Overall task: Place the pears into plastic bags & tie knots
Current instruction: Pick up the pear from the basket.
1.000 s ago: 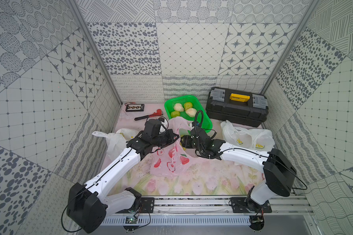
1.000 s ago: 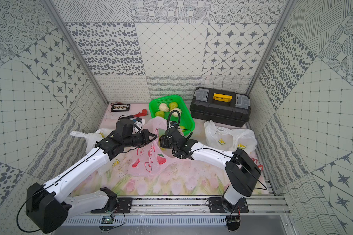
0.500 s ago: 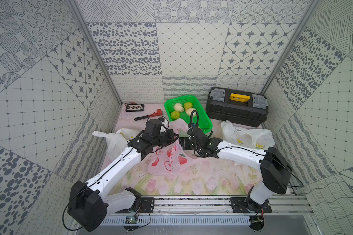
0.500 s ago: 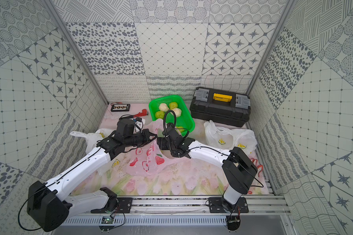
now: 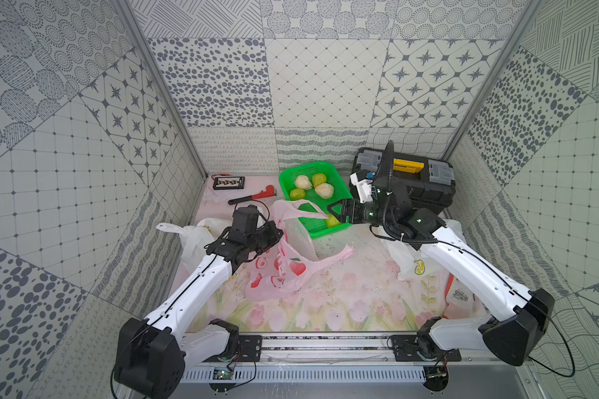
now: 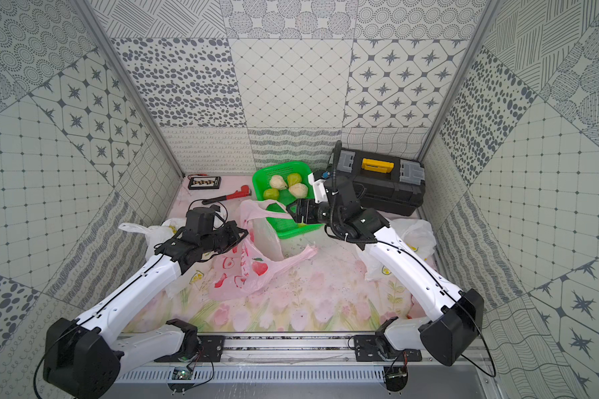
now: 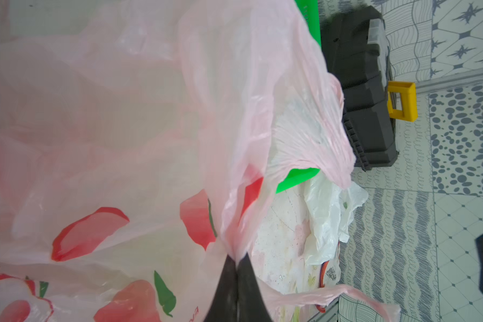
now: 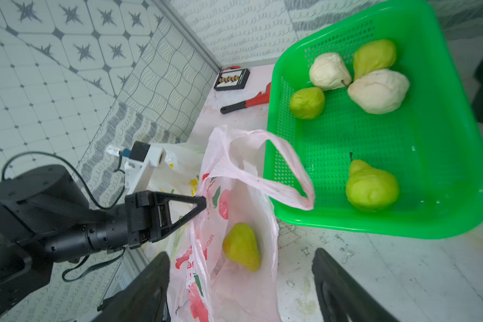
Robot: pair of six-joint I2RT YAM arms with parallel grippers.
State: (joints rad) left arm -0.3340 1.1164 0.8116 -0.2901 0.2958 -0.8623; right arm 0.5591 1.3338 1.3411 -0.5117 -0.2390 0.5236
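Observation:
A pink plastic bag (image 5: pixel 284 273) with red prints lies mid-table, its mouth held up. My left gripper (image 5: pixel 280 235) is shut on the bag's edge, and the dark tips (image 7: pixel 237 260) pinch the pink film (image 7: pixel 123 139). One yellow-green pear (image 8: pixel 241 246) lies inside the bag. My right gripper (image 5: pixel 332 210) hangs open at the green basket's near edge with nothing between its fingers (image 8: pixel 162 267). Several pears sit in the basket: cream ones (image 5: pixel 303 182) and green ones at the back, one green pear (image 8: pixel 371 185) near the front.
The green mesh basket (image 5: pixel 312 169) stands at the back centre, a black toolbox (image 5: pixel 426 193) to its right. A red-headed wrench (image 5: pixel 253 195) and a small black device (image 5: pixel 229 182) lie at the back left. White lemon-print bags lie at the left (image 5: pixel 194 238) and right (image 5: pixel 412 262).
My right gripper has drawn back from the bag's mouth toward the basket and to the right. The left gripper keeps its hold on the bag's edge.

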